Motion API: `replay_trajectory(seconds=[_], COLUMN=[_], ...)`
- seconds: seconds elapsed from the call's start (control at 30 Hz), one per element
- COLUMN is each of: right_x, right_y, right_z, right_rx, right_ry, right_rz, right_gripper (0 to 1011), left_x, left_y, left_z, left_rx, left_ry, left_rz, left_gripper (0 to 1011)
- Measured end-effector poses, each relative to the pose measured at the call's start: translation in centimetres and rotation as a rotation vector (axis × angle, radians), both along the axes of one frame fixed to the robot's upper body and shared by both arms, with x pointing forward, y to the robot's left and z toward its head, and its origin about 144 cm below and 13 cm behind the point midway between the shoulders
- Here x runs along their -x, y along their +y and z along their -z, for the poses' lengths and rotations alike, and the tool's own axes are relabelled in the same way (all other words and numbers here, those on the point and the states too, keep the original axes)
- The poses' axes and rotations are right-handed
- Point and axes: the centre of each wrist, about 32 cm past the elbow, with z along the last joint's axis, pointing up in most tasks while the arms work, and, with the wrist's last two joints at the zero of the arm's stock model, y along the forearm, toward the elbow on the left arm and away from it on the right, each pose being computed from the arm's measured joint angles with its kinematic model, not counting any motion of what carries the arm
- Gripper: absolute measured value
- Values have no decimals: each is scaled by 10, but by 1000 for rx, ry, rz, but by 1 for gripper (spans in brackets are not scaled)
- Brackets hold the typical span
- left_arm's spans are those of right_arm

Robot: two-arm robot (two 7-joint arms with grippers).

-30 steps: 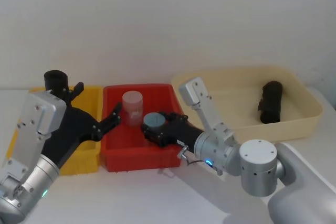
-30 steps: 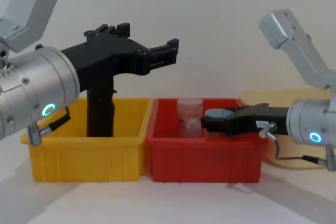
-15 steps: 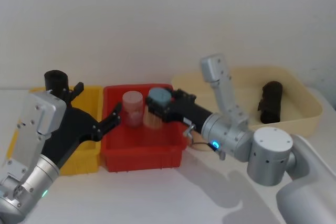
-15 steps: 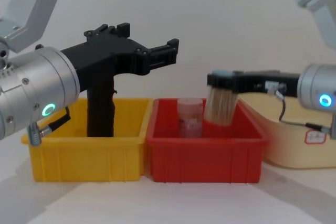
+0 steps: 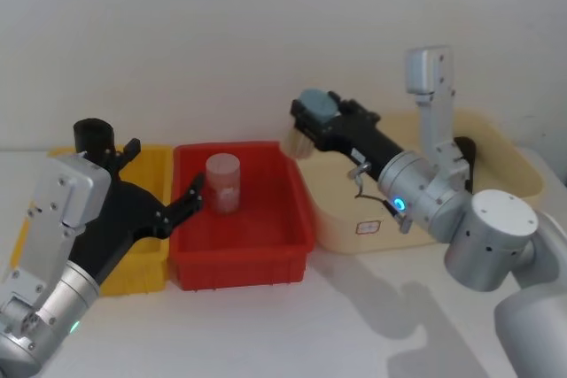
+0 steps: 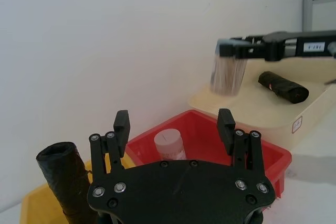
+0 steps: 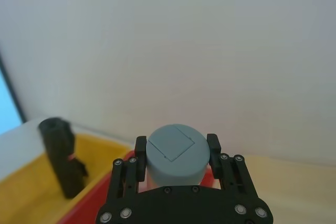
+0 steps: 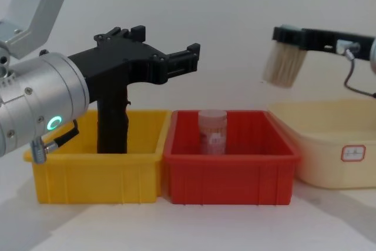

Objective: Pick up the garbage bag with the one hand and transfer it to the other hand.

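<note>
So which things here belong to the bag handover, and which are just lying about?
Job:
garbage bag upright in the yellow bin
left gripper, open
right gripper

Lying about:
blue-lidded jar, held by the right gripper
second bag
red bin
cream tub
clear jar

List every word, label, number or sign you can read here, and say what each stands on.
None can be read.
White label on the front wall of the cream tub: print too small to read.
White strip on the right gripper, which holds the blue-lidded jar: characters too blurred to read.
</note>
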Motion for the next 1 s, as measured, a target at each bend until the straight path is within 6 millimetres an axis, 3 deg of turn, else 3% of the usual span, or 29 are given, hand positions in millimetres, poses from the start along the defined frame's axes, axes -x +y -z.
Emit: replay_trajectory(seconds=[0.33,0.87,0.97,1.0], right_x=[-3,-13,-14,-14], right_y=[-18,-41,-43,-44], right_z=[-3,29,36,38], right_rx=[16,177,207,213], right_ry=[-26,66,87,92], right_rz=[126,293,305,306], right_gripper=[668,667,702,760], left_x=[0,0,0,0], left_y=[0,0,0,0], left_z=[0,0,0,0], left_rx=[0,0,0,0], left_ry=[0,0,0,0], left_rz=[0,0,0,0], left_gripper=[1001,1001,1001,1001])
